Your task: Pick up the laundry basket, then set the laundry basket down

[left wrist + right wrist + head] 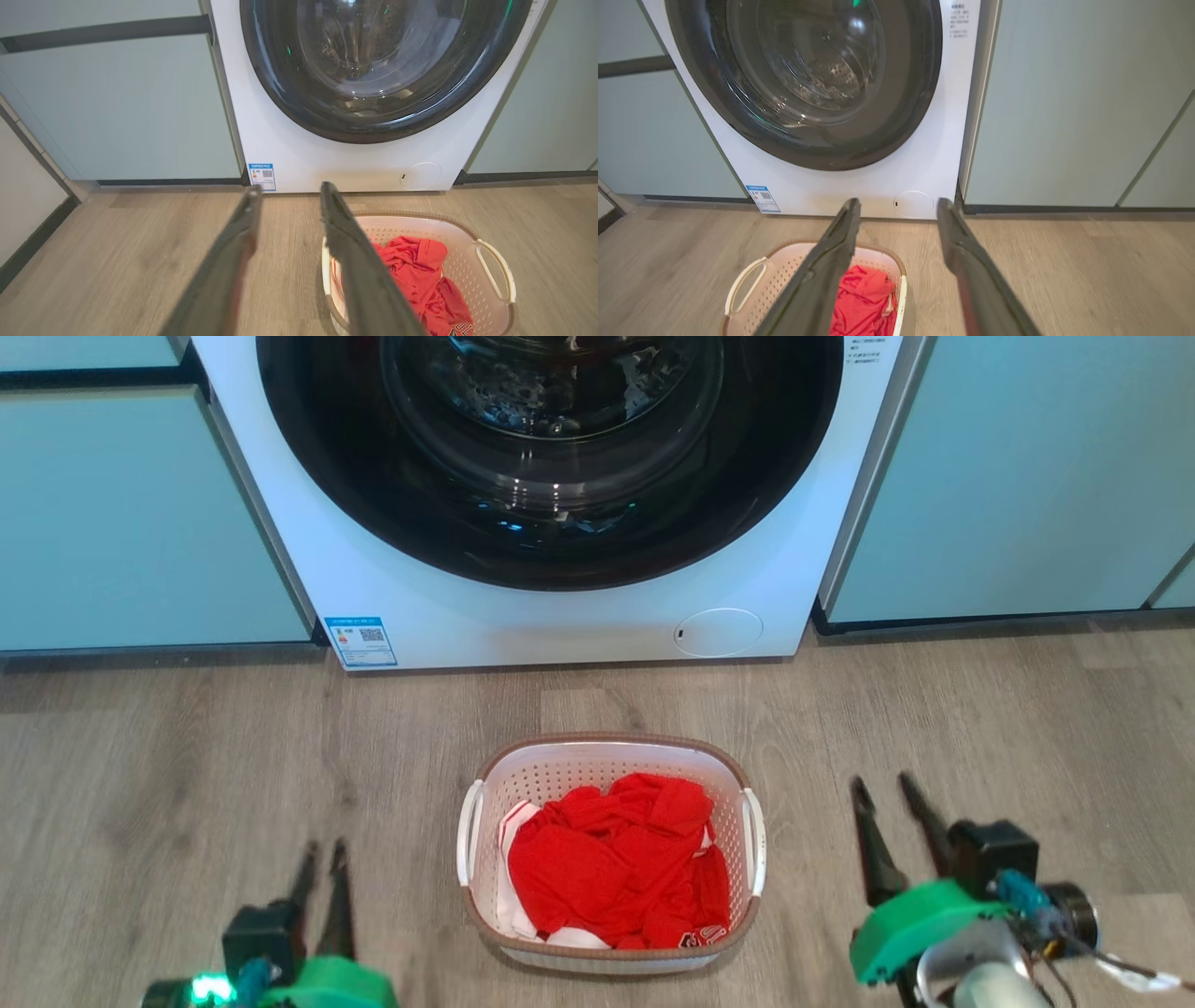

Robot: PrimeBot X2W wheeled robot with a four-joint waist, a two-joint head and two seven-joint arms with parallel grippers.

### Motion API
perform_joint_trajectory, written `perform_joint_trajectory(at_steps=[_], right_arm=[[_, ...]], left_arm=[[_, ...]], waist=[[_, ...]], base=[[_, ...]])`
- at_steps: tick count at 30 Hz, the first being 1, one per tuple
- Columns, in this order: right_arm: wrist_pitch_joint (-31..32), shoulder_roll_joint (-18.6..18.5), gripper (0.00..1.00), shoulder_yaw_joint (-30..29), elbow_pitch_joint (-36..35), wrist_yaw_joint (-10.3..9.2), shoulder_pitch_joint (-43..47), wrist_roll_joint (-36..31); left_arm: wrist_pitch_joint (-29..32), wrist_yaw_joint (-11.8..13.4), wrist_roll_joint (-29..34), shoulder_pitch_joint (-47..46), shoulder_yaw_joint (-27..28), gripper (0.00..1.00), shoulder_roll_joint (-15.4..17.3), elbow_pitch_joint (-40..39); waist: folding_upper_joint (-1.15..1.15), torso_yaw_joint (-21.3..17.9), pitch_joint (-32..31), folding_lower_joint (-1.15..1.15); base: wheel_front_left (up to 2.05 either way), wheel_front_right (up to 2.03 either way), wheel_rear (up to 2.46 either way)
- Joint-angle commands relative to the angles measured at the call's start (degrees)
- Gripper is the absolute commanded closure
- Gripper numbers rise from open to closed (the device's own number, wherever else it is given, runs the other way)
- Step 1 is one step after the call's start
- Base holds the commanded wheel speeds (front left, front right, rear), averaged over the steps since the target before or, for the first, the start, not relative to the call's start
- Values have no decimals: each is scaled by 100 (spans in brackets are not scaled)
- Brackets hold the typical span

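The laundry basket (607, 741) sits on the wood floor (187, 784) in front of a washing machine (560, 616), centred between the robot's two arms and loaded with red clothing (607, 868). Neither arm touches it.

The left gripper (324, 847) hangs to the basket's left, level with its near end, its fingers parted and holding nothing. The right gripper (881, 782) stands to the basket's right, also spread and empty. It reaches farther forward, alongside the basket's middle, and looks slightly the nearer of the two.

The basket's white handles face outward to either side, the left handle (467, 831) toward the left arm and the right handle (754, 840) toward the right. Each runs near-to-far along its wall. A lift would likely call for both arms to close inward, one to each handle. Whether the basket is longer side to side or front to back is hard to judge from this angle.

The head view gives the overall layout, with both grippers flanking the basket and well clear of it. The wrist views add detail. The left wrist view shows the open loop of the right handle (497, 270), while one of its own fingers crosses the basket's left wall. The right wrist view shows the loop of the left handle (742, 284).
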Motion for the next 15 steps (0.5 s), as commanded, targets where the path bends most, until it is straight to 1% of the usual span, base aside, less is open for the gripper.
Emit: perform_joint_trajectory(at_steps=[1,15], right_arm=[[0,0,100,5,37,0,15,5],[163,-50,100,-89,58,4,-3,930]], left_arm=[[8,-1,-4,6,-1,100,-6,41],[239,-118,-930,-125,146,100,-19,123]], waist=[[0,0,0,0],[0,-16,5,0]], base=[[0,0,0],[0,0,0]])
